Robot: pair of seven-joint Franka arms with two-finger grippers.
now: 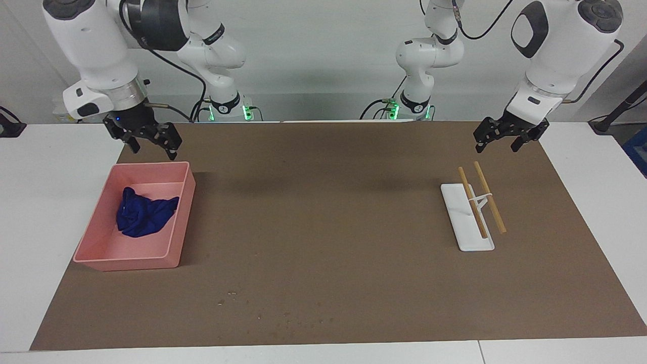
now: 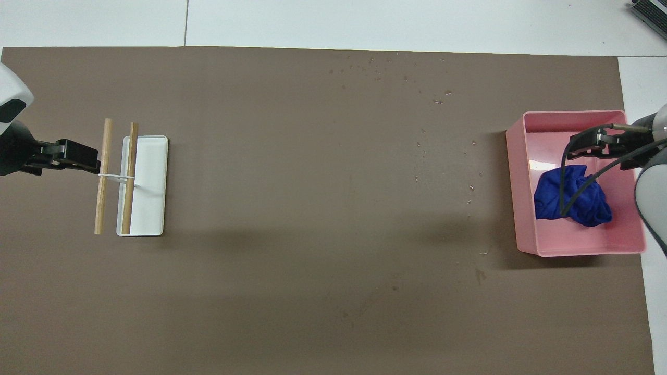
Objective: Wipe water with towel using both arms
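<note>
A crumpled deep-blue towel [image 1: 144,216] lies in the pink tray [image 1: 179,230] at the right arm's end of the bench [image 1: 30,202], both the right claw [image 1: 150,143] and left claw [image 1: 498,140] raised with fingers spread wide.

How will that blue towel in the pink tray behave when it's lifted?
The towel lies bunched in soft folds, so it will probably hang limp and unfurl. It looks light. Loose in the pink tray, it should lift out freely.
</note>
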